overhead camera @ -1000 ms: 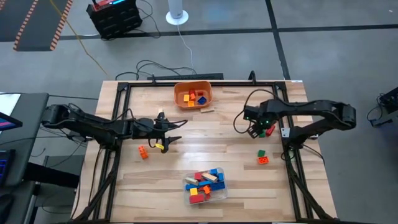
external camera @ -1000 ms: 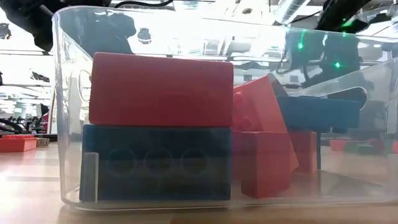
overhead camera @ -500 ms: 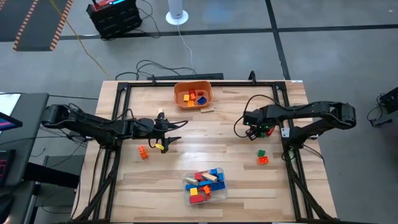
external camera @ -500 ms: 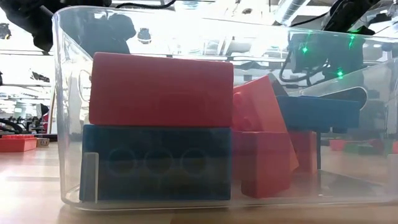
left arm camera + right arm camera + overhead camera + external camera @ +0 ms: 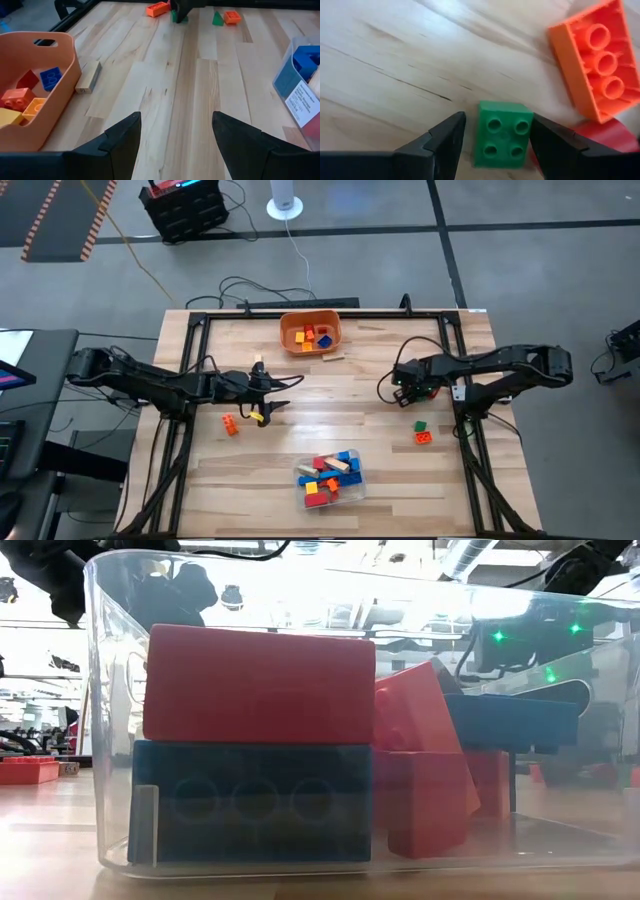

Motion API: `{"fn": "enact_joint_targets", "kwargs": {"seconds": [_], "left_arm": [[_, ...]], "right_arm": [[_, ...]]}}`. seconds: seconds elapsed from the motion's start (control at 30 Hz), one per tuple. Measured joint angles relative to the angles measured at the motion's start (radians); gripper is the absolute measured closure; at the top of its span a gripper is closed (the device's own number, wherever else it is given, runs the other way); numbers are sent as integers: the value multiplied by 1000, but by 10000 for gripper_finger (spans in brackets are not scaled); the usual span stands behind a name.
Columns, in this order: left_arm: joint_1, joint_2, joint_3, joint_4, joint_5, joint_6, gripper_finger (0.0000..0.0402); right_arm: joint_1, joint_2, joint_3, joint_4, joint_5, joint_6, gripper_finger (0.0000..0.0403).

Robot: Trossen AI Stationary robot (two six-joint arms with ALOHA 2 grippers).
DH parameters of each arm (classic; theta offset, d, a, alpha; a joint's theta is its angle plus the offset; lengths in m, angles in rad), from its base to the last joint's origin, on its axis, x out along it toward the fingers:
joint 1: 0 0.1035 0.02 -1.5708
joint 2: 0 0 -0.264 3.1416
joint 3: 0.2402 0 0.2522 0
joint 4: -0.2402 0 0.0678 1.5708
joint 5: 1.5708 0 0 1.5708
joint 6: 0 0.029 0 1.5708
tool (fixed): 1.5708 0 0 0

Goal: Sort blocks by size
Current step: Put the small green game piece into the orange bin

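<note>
Claw work over a small green square plastic brick [image 5: 501,133] on the worktop [image 5: 330,405].
Right claw [image 5: 495,137] hangs spread just above it, brick between the fingers, an orange rectangular brick [image 5: 597,60] close at one o'clock; judged best to drop straight and pinch only the green one. Left claw [image 5: 175,132] waits spread at nine o'clock. The high view shows the clear plastic tub [image 5: 330,477] at six and the orange plastic bowl [image 5: 311,332] at twelve.

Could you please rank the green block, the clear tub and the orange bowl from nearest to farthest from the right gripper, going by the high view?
1. Green block: just below the right gripper, right side.
2. Orange bowl: at the table's far edge, middle.
3. Clear tub: near edge, middle.
</note>
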Motion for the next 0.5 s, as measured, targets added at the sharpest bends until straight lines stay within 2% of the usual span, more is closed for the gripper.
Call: {"fn": "enact_joint_targets", "kwargs": {"seconds": [0.17, 0.37, 0.5], "left_arm": [[0, 0, 0, 0, 0, 0, 164], [0, 0, 0, 0, 0, 0, 164], [0, 0, 0, -8, 0, 0, 164]], "right_arm": [[0, 0, -5, 19, -5, -33, 164], [0, -2, -5, 36, -7, -84, 234], [3, -13, -1, 84, -37, -142, 241]]}}
